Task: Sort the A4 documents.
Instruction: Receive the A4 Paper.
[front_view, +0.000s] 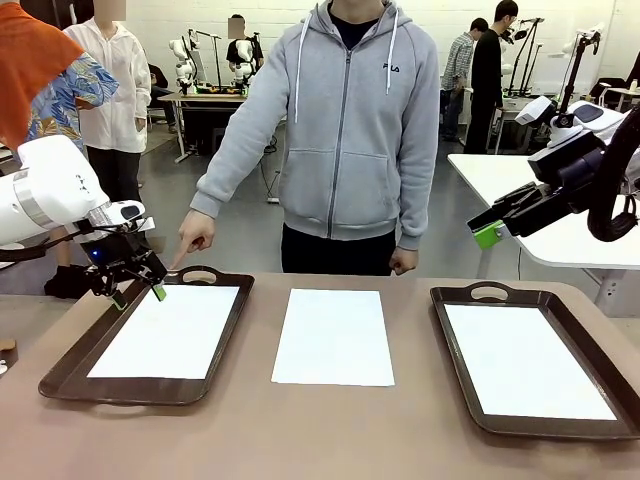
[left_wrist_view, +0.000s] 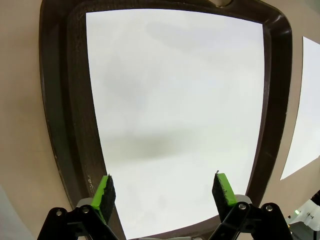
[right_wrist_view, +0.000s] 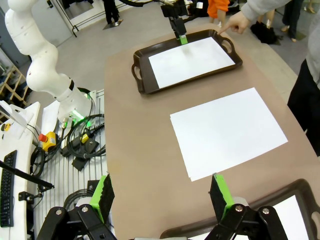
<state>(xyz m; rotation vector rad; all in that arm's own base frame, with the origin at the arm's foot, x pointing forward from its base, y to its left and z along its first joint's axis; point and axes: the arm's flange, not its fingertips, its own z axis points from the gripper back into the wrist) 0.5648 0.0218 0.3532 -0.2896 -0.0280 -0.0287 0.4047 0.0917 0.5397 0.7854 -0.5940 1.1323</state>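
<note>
As seen across from the robot's side, the table (front_view: 330, 440) carries everything. Positions are taken from the middle sheet (front_view: 333, 336), which lies flat on the bare tabletop at centre, in no tray.

Person (front_view: 350, 130), grey zip hoodie: stands at the far edge, directly behind the middle sheet.

Trays: the left tray (front_view: 70, 372), dark brown with handles, sits just to the robot's left of the middle sheet, not touching it. The right tray (front_view: 455, 335), same kind, sits to the robot's right of it, with a wider strip of table between.

A4 documents, three seen, all white and blank-looking: the middle sheet; the left sheet (front_view: 168, 332), flat inside the left tray; the right sheet (front_view: 525, 360), flat inside the right tray.

Grippers:
- The left gripper (front_view: 139, 296) is low over the far corner of the left tray, left of and beyond the middle sheet. Jaws apart, nothing between them. Its green pads (left_wrist_view: 105, 192) point down at the left sheet.
- The right gripper (front_view: 492, 232) is raised well above the table, right of and beyond the middle sheet. Jaws apart, empty.

Pointing hand (front_view: 193, 238): index finger aimed down at the left tray's far handle, left of and beyond the middle sheet, near the left gripper. Other hand (front_view: 403, 262): loose fist at the far edge, just behind the middle sheet's right corner.
</note>
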